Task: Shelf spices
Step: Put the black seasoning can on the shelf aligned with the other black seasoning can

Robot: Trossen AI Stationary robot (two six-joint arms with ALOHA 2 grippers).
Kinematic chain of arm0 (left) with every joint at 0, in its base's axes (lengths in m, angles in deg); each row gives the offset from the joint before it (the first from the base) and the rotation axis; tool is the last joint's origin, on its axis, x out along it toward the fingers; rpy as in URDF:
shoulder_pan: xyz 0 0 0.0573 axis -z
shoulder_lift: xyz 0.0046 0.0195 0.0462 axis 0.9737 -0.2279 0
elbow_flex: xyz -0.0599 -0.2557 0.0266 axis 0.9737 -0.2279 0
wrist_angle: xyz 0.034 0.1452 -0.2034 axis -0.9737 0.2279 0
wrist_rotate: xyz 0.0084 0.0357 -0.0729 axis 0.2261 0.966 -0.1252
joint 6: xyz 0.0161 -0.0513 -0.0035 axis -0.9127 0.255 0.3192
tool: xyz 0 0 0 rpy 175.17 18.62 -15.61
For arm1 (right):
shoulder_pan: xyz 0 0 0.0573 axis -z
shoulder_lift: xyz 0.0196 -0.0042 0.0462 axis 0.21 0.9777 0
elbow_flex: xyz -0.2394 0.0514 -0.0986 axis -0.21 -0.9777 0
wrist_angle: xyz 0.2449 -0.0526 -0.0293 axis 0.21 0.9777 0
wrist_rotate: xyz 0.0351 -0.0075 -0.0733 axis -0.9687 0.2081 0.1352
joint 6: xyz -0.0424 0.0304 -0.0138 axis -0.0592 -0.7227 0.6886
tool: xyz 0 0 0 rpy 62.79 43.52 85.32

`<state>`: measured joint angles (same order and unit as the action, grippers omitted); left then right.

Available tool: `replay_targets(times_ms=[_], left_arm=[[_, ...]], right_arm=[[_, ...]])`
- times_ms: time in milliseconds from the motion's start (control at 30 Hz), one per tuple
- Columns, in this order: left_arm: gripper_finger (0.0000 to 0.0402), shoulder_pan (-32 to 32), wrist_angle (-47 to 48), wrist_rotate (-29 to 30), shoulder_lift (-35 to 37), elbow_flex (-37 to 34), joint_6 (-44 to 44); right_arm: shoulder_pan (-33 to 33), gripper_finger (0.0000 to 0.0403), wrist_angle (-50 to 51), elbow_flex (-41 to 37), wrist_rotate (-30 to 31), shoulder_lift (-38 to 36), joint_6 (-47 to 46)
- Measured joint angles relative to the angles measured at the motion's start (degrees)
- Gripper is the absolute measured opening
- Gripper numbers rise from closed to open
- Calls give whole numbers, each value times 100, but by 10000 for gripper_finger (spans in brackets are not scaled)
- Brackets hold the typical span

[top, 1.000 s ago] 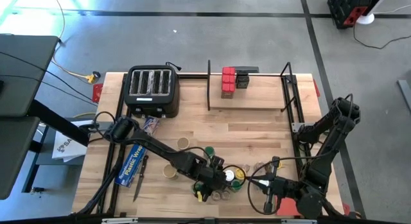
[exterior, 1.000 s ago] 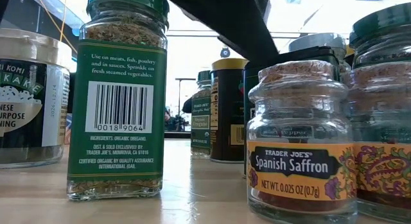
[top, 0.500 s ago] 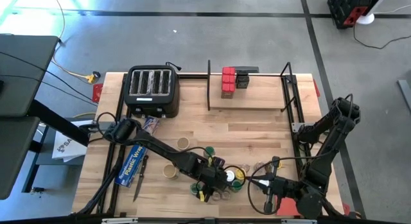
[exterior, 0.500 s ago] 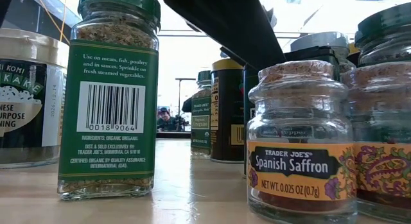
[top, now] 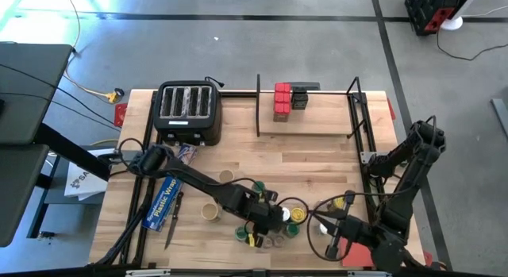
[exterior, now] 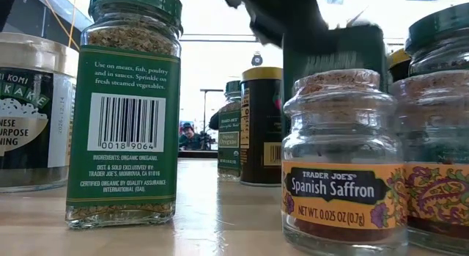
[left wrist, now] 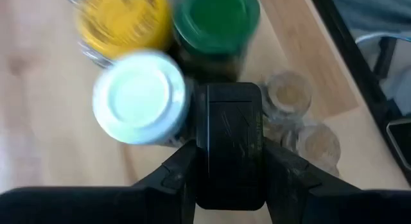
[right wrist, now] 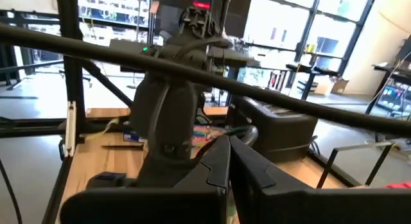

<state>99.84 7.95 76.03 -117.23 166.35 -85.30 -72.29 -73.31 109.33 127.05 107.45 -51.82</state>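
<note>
Left gripper [left wrist: 230, 163] clamped on black box [left wrist: 229, 137] among spices [top: 274, 216] — rigid, light, smooth-sided; best squeezed across flat faces. Right gripper [right wrist: 229, 161] shut, idle.

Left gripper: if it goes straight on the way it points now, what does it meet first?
The black box: the left gripper points down and grips the box by its two sides. Below the box there is probably the wooden table, but the gap to it is unclear.
</note>
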Motion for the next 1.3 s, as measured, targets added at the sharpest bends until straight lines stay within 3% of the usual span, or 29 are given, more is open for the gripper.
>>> replay_targets(times_ms=[300, 500, 667, 933, 1300], left_arm=[[125, -147, 1295, 996, 20, 1720, 38], [127, -555, 1469, 1353, 31, 2456, -358], [128, -1033, 1574, 1310, 6, 2513, -601], [129, -1879, 1541, 557, -636, 2452, -558], [139, -2079, 1453, 297, -1627, 2452, -650]], right_arm=[[-382, 2, -3, 387, 623, -2, 491], [-492, 2, 3, 386, 895, -4, 488], [-487, 2, 20, 383, 896, -4, 372], [-474, 2, 666, 379, 896, -4, -353], [-475, 2, 1949, 377, 795, -4, -1975]])
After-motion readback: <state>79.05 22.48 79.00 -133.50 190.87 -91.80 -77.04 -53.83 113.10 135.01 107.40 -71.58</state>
